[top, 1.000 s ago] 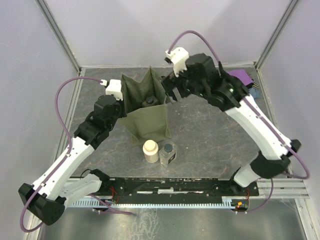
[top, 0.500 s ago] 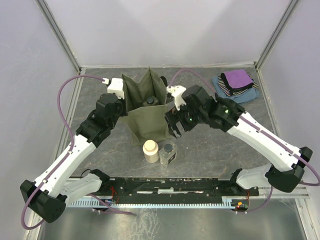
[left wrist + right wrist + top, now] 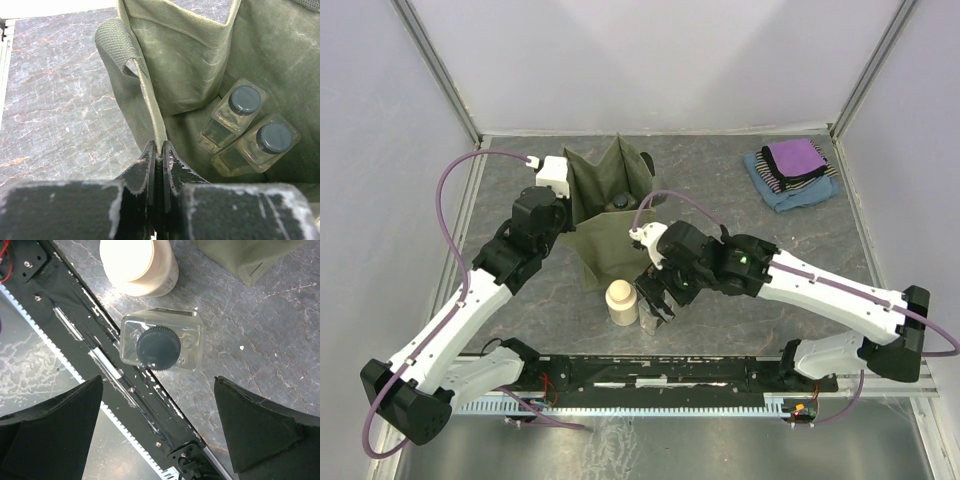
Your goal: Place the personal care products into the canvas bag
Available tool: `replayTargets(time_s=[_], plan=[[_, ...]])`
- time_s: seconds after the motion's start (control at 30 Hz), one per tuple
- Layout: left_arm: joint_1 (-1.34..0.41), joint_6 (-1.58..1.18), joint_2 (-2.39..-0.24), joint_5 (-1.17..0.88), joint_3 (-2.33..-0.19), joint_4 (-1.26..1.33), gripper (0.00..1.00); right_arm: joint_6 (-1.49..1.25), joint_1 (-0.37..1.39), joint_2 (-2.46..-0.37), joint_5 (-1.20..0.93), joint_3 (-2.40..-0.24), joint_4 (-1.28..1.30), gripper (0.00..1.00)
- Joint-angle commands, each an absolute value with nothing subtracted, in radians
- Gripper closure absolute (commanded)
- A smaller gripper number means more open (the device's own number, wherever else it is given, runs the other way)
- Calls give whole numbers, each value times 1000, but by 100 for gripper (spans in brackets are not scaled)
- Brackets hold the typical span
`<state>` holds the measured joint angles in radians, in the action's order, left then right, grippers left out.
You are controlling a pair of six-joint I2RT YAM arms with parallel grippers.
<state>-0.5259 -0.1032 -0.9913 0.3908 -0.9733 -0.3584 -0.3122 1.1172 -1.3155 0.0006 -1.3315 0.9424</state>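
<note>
The olive-green canvas bag (image 3: 615, 240) stands open at the middle left. My left gripper (image 3: 566, 204) is shut on its left rim (image 3: 159, 137), next to a handle (image 3: 117, 65). Two clear glass bottles with dark caps (image 3: 235, 112) (image 3: 265, 145) lie inside the bag. A third clear bottle (image 3: 162, 347) stands on the table near the front edge, beside the cream jar (image 3: 621, 301), which also shows in the right wrist view (image 3: 137, 262). My right gripper (image 3: 655, 298) is open and empty, just above that bottle, with its fingers (image 3: 55, 425) spread wide either side.
Folded blue, striped and purple cloths (image 3: 792, 172) lie at the back right. A black mounting rail (image 3: 660, 370) runs along the table's front edge, right by the bottle and jar (image 3: 100, 355). Enclosure walls stand on both sides and at the back.
My right arm has swung from above the bag's right side down and forward to above the bottle on the table. My left gripper has kept its hold on the bag rim.
</note>
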Motion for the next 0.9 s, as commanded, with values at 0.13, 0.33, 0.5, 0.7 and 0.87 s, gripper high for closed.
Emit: replayTargets(time_s=[0.13, 0.33, 0.5, 0.7, 0.87], plan=[[-526, -74, -993, 393, -1014, -309, 89, -288, 1130, -1400, 52, -1318, 787, 0], [-527, -76, -981, 399, -1006, -319, 89, -289, 1134, -1447, 80, -1332, 791, 0], [-528, -72, -974, 407, -1003, -329, 89, -292, 1136, -1478, 89, -1341, 828, 0], [-527, -69, -977, 410, -1004, -332, 89, -291, 1155, -1509, 89, -1331, 853, 0], [-526, -72, -986, 409, -1004, -335, 89, -290, 1186, -1550, 97, -1331, 859, 6]])
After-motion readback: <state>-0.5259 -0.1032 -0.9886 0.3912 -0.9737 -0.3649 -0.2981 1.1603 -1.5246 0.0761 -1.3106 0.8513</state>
